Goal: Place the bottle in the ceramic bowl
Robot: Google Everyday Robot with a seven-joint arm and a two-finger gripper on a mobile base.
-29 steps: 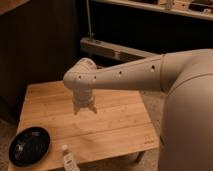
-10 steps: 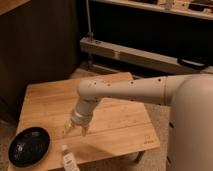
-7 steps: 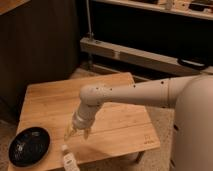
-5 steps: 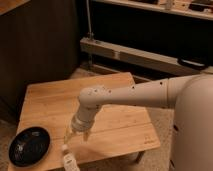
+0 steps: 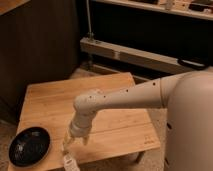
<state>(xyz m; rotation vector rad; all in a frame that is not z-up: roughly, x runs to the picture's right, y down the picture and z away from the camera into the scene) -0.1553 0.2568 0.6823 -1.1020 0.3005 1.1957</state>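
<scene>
The bottle (image 5: pixel 68 162) is a small white one lying at the front edge of the wooden table (image 5: pixel 115 95), near its left end. The ceramic bowl (image 5: pixel 29 145) is black and round and sits on the table's front left corner, left of the bottle. My gripper (image 5: pixel 73 140) hangs from the white arm just above and slightly behind the bottle, fingers pointing down. It holds nothing that I can see.
A dark cabinet (image 5: pixel 45 45) stands behind the table on the left. A metal rail and shelving (image 5: pixel 135 52) run along the back. My white body (image 5: pixel 192 125) fills the right side.
The arm has swung from the middle of the table toward the front left and lowered, bringing the gripper down close over the bottle. Bottle and bowl have not moved.
</scene>
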